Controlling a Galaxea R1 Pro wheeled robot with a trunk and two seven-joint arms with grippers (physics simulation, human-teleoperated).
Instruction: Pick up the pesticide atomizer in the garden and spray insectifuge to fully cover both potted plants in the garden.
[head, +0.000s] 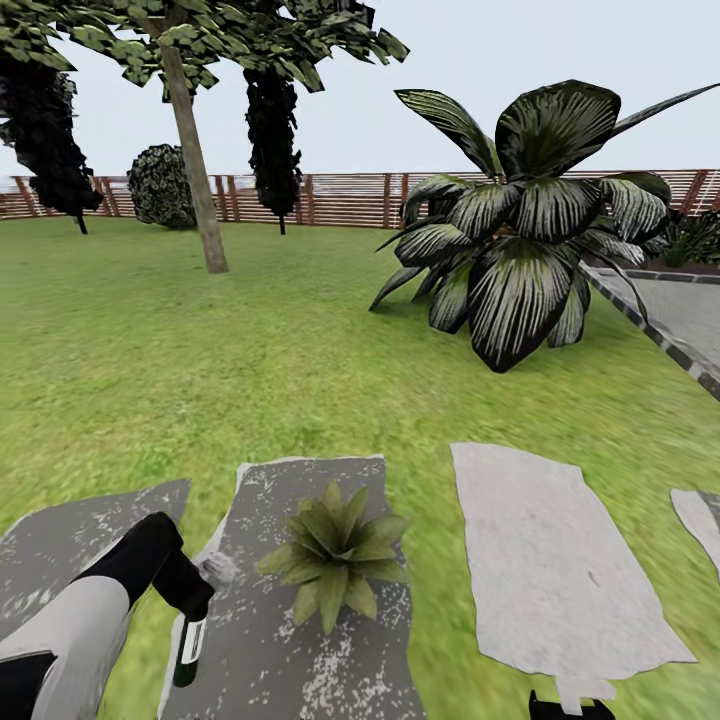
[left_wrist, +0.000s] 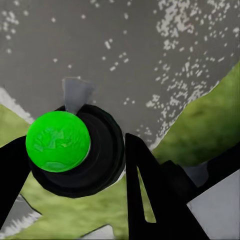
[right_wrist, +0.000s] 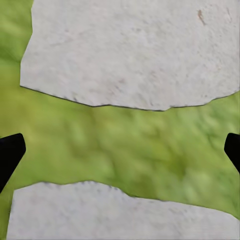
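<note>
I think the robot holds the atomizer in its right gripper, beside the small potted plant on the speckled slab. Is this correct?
Not quite: the left gripper holds the atomizer, as the head view shows, and the left wrist view shows its fingers around the bottle. The rest stands: it is beside the small potted plant on the speckled slab. The right gripper is open over grass.

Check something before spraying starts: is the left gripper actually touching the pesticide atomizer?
Touching. In the left wrist view the left gripper has its black fingers pressed against both sides of the pesticide atomizer, with no gap between them.
</note>
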